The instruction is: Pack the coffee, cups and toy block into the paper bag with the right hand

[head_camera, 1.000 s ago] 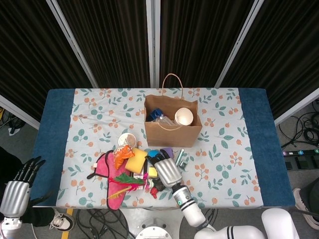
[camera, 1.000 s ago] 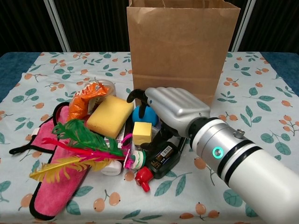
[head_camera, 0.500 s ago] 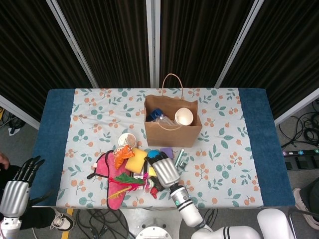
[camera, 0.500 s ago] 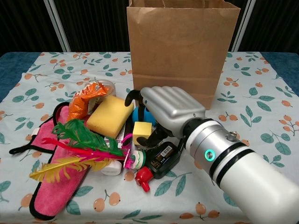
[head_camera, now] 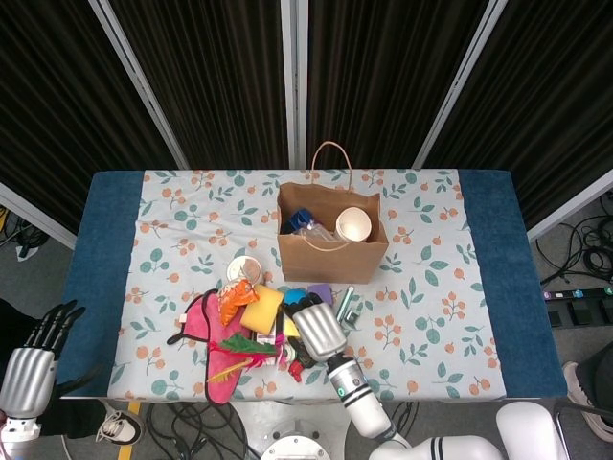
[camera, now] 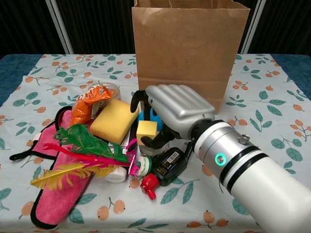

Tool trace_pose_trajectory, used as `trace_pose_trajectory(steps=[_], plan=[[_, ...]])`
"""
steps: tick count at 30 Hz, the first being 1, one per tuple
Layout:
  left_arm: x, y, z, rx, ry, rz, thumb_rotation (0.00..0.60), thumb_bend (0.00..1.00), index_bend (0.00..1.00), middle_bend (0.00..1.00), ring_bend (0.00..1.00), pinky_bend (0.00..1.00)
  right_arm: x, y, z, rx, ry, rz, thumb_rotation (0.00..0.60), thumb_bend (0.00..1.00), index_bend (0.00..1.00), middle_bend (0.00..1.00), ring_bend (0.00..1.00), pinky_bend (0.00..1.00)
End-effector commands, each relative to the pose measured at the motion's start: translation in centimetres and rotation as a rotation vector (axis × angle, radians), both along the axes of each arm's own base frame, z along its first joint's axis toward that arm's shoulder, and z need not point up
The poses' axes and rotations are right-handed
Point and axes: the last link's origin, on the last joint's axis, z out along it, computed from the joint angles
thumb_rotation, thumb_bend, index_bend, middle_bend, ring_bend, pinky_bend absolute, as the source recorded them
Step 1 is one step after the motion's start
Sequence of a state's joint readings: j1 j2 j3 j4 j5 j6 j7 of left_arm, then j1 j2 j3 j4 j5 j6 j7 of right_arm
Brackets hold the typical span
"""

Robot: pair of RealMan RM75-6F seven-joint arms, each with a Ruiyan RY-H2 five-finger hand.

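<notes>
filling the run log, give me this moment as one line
right hand: pinches yellow toy block over pile | left hand: idle, off table | paper bag: upright, cup inside

Paper bag [camera: 187, 53] mouth open above; sponge [camera: 114, 120] crowds the left.

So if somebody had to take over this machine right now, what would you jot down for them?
Right robot hand: curled over the small yellow toy block in the clutter pile, seemingly pinching it; block just lifted.
Left robot hand: off the table's left edge, fingers apart, holding nothing.
Brown paper bag: upright behind the pile, already holding a white paper cup and something blue.
Another white cup stands left of the bag, unpacked.
Left: bag the block, then that cup.
</notes>
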State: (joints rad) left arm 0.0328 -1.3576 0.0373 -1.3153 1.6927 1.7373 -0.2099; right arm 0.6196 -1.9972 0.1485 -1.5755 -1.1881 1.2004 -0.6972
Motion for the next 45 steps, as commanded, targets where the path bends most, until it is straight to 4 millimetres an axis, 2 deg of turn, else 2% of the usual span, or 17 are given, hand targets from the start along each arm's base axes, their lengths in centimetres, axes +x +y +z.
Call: trace_pose_trajectory(steps=[1,4,14,18,23,27,32,38,45], plan=[[0.0,0.0,0.0,-0.001,0.000,0.001,0.600,0.16,0.18,0.19,0.12,0.23,1.0,0.0,1.9,-0.040,-0.044,0.033,0.600,0.21,0.33,0.48,0.36,0.27],[0.0,0.0,0.0,-0.002,0.001,0.001,0.600,0.16,0.18,0.19,0.12,0.23,2.5,0.1,4.3,-0.078,-0.096,0.076,0.600,0.21,0.33,0.48,0.36,0.28],[0.0,-0.1,-0.3,-0.012,0.008,-0.001,0.600,0.16,0.18,0.19,0.12,0.23,8.6,0.3,14.4,-0.226,-0.337,0.223,0.600,0.22,0.34,0.48,0.37,0.28],[0.0,-0.1,-0.3,-0.011,0.011,-0.005,0.600,0.16,0.18,0.20,0.12,0.23,9.7,-0.8,17.2,-0.320,-0.388,0.254,0.600,0.22,0.34,0.48,0.37,0.28],[0.0,-0.1,-0.3,-0.014,0.012,-0.005,0.600,0.16,0.18,0.20,0.12,0.23,9.4,-2.8,19.8,-0.489,-0.344,0.286,0.600,0.22,0.34,0.48,0.37,0.28],[0.1,-0.2,-0.4,-0.014,0.013,-0.007,0.600,0.16,0.18,0.19,0.12,0.23,8.1,-4.4,20.8,-0.608,-0.281,0.283,0.600,0.22,0.34,0.48,0.37,0.28],[0.0,-0.2,-0.4,-0.014,0.014,-0.008,0.600,0.16,0.18,0.19,0.12,0.23,5.8,-6.9,20.7,-0.715,-0.169,0.227,0.600,0.23,0.34,0.48,0.37,0.28],[0.0,-0.1,-0.4,-0.014,0.015,-0.006,0.600,0.16,0.18,0.19,0.12,0.23,3.3,-9.5,19.5,-0.712,-0.115,0.128,0.600,0.23,0.34,0.48,0.37,0.28],[0.0,-0.2,-0.4,-0.017,0.017,-0.004,0.600,0.16,0.18,0.19,0.12,0.23,1.3,-10.9,17.9,-0.649,-0.097,0.050,0.600,0.20,0.32,0.46,0.36,0.25]])
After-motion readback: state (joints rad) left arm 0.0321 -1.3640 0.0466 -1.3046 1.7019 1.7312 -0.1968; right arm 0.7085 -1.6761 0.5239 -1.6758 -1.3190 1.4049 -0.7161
